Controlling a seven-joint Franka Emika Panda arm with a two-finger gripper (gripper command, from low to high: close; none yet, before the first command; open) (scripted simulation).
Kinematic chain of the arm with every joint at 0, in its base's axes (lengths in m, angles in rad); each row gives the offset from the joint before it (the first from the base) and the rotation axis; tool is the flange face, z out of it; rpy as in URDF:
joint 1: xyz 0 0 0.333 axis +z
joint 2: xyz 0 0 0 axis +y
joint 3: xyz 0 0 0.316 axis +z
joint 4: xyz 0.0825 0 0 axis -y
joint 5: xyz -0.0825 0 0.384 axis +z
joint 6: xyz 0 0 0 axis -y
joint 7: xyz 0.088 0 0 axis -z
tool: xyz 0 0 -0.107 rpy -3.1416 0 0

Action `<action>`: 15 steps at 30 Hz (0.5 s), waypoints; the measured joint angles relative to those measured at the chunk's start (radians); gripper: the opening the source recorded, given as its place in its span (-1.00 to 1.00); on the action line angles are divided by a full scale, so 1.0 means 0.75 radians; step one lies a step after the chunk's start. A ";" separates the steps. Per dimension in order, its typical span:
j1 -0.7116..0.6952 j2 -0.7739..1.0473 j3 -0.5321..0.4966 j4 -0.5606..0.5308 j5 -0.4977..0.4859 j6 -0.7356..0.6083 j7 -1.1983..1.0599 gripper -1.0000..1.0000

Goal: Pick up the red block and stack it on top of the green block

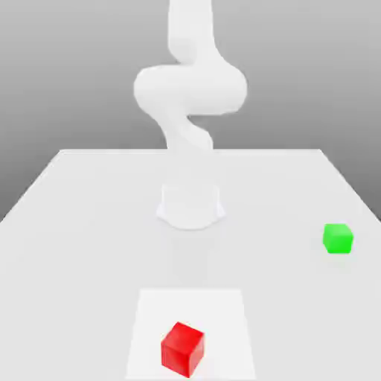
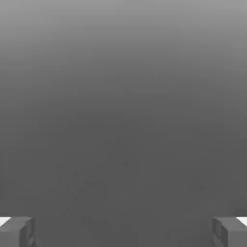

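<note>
The red block (image 1: pixel 182 348) sits on the white table (image 1: pixel 74 223) near its front edge, turned slightly so one corner faces forward. The smaller green block (image 1: pixel 338 238) rests on the table toward the exterior view's right, well apart from the red one. My white arm (image 1: pixel 190 89) rises from its base (image 1: pixel 190 205) at the table's middle and curves upward. In the hand view my gripper (image 2: pixel 123 231) is open; its two grey fingertips (image 2: pixel 17 231) stand wide apart with nothing between them, against a plain grey background.
A paler square patch (image 1: pixel 223 312) marks the table surface under and around the red block. The table's far edge (image 1: pixel 190 151) runs behind the arm's base.
</note>
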State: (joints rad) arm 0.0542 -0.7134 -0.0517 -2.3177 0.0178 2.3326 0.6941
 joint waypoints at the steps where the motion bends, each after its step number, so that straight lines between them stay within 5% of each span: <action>1: 0.029 0.050 -0.029 -0.010 0.012 0.019 -0.062 0.00; 15: 0.299 0.702 -0.292 -0.141 0.215 0.258 -0.903 0.00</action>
State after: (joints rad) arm 0.2782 -0.1865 -0.2708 -2.4234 0.1792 2.5260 0.0165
